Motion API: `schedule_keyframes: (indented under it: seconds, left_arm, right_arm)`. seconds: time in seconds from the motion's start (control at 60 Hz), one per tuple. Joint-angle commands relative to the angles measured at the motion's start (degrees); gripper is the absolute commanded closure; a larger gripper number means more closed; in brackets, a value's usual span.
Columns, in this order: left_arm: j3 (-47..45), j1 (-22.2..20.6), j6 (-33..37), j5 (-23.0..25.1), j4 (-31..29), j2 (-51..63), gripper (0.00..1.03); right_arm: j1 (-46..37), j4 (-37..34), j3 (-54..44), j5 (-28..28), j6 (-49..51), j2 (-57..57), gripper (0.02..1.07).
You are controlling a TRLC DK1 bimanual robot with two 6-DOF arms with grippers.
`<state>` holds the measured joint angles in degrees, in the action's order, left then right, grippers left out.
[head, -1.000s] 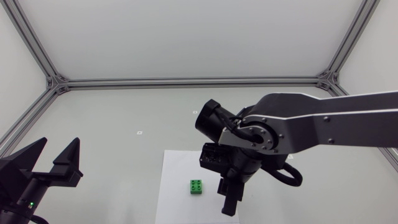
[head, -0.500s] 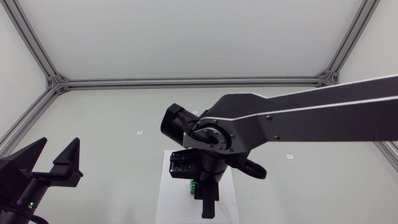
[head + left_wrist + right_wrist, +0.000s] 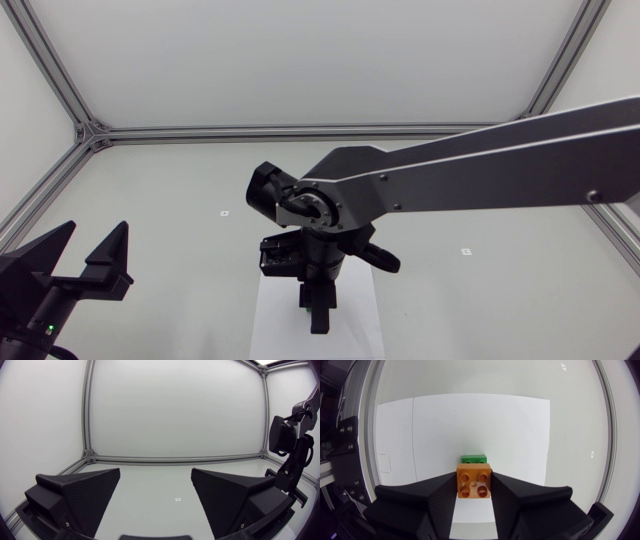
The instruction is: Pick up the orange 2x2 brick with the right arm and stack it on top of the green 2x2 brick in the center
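Observation:
My right gripper (image 3: 473, 479) is shut on the orange 2x2 brick (image 3: 474, 481), studs facing the camera in the right wrist view. Just ahead of the orange brick and partly hidden by it, the green 2x2 brick (image 3: 473, 459) lies on a white sheet (image 3: 470, 420). In the head view my right arm comes in from the right, and its gripper (image 3: 319, 318) hangs over the white sheet (image 3: 270, 320), hiding both bricks. My left gripper (image 3: 92, 240) stands open and empty at the near left, well apart; its fingers (image 3: 80, 495) are spread wide.
Aluminium frame rails (image 3: 300, 131) run along the table's far edge and sides. Small markers (image 3: 224, 213) dot the grey tabletop. My right arm (image 3: 287, 455) shows off to one side in the left wrist view.
My right arm has swung left with the orange brick. Its gripper went from beside the green brick to over it, so the head view no longer shows the green brick. The left arm kept still.

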<state>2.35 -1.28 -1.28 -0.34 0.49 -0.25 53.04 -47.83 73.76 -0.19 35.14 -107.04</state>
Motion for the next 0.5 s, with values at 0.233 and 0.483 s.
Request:
schedule_keyframes:
  seconds: [0.233, 0.483]
  left_arm:
    - [-2.35, 0.22, 0.75, 0.25, -0.84, -0.45, 0.04]
    - [-2.35, 0.22, 0.75, 0.25, -0.76, -0.45, 0.04]
  right_arm:
    - [-1.44, -0.51, 1.74, -1.13, 2.31, -3.17, 0.84]
    - [-1.0, -0.15, 1.21, -1.48, 2.31, -3.17, 0.84]
